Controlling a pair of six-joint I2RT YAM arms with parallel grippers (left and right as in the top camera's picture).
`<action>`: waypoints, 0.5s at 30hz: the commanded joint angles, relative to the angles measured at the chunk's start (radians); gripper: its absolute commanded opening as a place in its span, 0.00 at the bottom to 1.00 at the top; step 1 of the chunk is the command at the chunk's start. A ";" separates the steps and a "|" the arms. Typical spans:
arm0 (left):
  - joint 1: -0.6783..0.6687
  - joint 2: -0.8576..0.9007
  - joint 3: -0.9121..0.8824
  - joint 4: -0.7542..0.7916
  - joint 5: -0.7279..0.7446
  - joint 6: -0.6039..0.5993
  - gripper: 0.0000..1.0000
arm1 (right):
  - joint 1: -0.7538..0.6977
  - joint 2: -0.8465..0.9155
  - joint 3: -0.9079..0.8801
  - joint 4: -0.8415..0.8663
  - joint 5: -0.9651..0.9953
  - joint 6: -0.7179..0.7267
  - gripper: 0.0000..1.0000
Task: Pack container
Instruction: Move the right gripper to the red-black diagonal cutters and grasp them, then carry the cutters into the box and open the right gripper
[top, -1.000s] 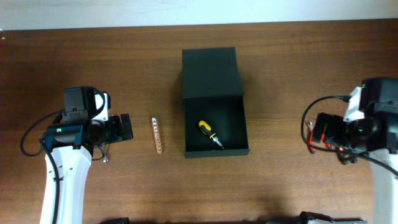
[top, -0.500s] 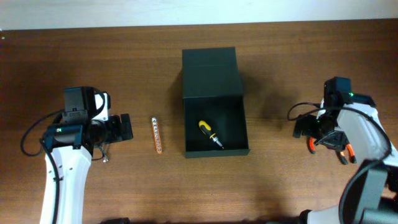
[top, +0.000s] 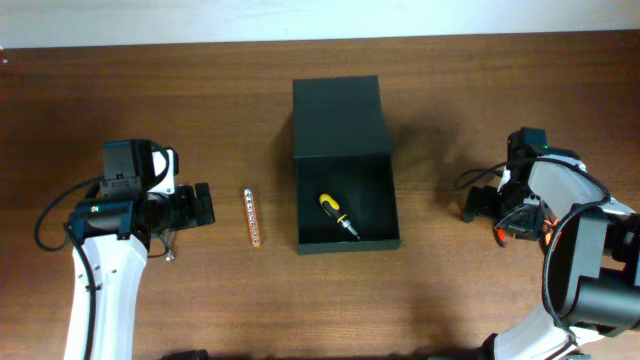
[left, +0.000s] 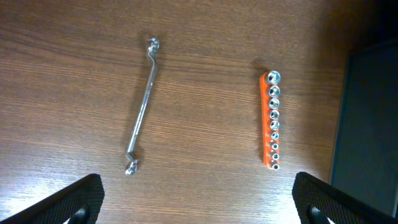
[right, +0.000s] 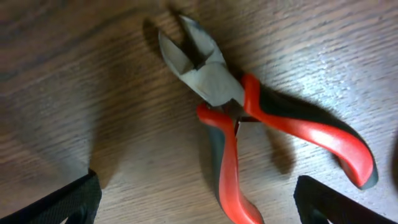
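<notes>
The box (top: 372, 190) sits in the middle of the bench (top: 450, 80), its lid flap lying flat behind it. A screwdriver (top: 338, 216) lies in the box. Just left of the box lies a socket strip (left: 270, 119), and left of that a wrench (left: 142, 106), both below the left hand (left: 199, 208). Pliers (right: 230, 93) lie well right of the box, below the right hand (right: 199, 208).

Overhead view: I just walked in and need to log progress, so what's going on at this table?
Two robot arms are packing hand tools into a dark green cardboard box, its flap lid open. A yellow-and-black screwdriver already lies inside. The right gripper hovers open over red-and-black cutting pliers on the wooden table, not gripping them. The left gripper, open and empty, looks down on an orange socket rail and a silver wrench, both outside the box.
</notes>
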 joint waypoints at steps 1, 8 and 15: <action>0.005 -0.002 0.011 0.000 0.021 -0.010 0.99 | -0.005 0.060 -0.008 0.034 -0.003 0.007 0.99; 0.005 -0.002 0.011 -0.001 0.021 -0.010 0.99 | -0.005 0.083 -0.038 0.106 -0.051 -0.022 0.94; 0.005 -0.002 0.011 -0.001 0.021 -0.010 0.99 | -0.005 0.084 -0.055 0.114 -0.051 -0.022 0.79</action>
